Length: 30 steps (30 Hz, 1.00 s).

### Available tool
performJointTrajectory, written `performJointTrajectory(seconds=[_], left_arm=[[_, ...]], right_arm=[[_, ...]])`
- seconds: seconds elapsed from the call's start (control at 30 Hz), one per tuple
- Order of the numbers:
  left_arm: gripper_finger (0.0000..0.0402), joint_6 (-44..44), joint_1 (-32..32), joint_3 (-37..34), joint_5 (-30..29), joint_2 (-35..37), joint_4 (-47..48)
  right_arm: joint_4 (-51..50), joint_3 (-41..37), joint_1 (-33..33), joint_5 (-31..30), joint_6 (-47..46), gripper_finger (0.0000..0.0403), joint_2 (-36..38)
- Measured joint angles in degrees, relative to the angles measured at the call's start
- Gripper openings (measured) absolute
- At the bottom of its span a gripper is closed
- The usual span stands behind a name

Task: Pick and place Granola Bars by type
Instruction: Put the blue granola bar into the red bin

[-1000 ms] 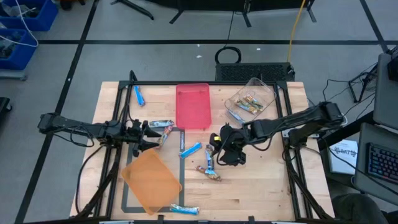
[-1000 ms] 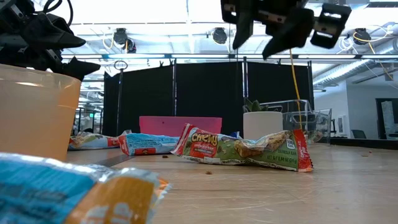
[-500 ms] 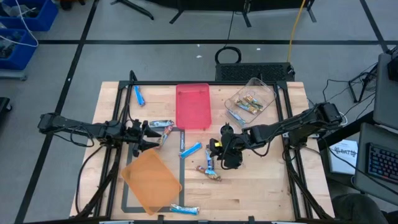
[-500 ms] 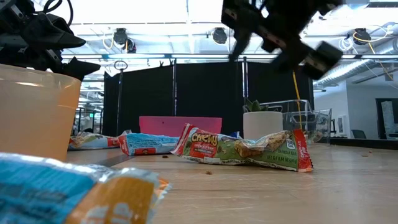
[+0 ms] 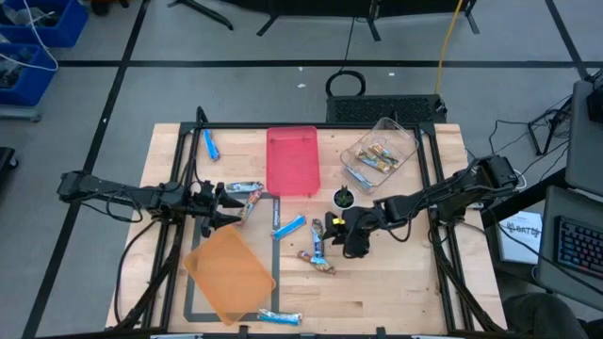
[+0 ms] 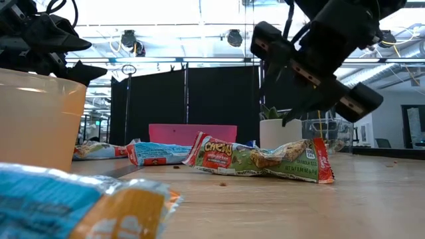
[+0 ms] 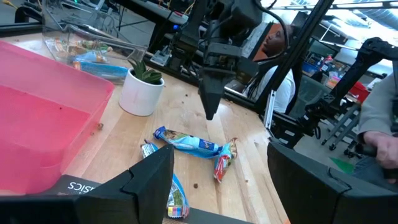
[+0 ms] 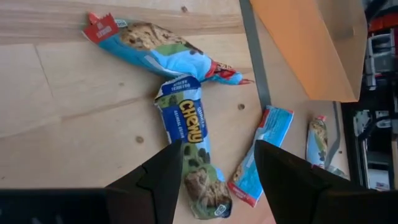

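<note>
Several wrapped granola bars lie flat on the wooden table. A green-and-blue Chewy bar (image 5: pixel 317 241) (image 8: pixel 189 134) lies with one end against the side of a blue-and-red bar (image 5: pixel 324 266) (image 8: pixel 163 53). A blue bar (image 5: pixel 288 226) is close by. My right gripper (image 5: pixel 329 230) (image 8: pixel 217 152) hovers open just above the Chewy bar, with a finger on either side and touching nothing. My left gripper (image 5: pixel 229 202) (image 7: pixel 217 152) waits open near the table's left side, beside a bar (image 5: pixel 247 192). More blue bars lie at the far left (image 5: pixel 209 144) and at the near edge (image 5: pixel 280 317).
A pink tray (image 5: pixel 292 160) sits at the far middle. A clear container (image 5: pixel 380 155) holding several bars is at the far right. An orange tray (image 5: pixel 229 273) lies near left. A small potted plant (image 5: pixel 342 198) in a white cup stands just behind my right gripper. A person (image 7: pixel 379 118) is beyond the table.
My right gripper has come down and turned above the Chewy bar. This uncovered the potted plant in the high view. The left arm and all the bars have stayed still.
</note>
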<state>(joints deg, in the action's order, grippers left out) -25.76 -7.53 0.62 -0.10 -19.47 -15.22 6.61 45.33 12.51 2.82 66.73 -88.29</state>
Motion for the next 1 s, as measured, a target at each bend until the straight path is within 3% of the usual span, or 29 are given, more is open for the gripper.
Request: performJointTrajectory(seconds=[0.67, 1.0], left_arm=[[0.0257, 0.0, 0.0, 0.0, 0.0, 0.0, 0.0], [0.0258, 0.0, 0.0, 0.0, 0.0, 0.0, 0.1]], right_arm=[[9.9, -1.8, 1.2, 0.2, 0.1, 0.0196, -7.1], [9.5, 0.6, 1.2, 0.2, 3.0, 0.0196, -10.5]])
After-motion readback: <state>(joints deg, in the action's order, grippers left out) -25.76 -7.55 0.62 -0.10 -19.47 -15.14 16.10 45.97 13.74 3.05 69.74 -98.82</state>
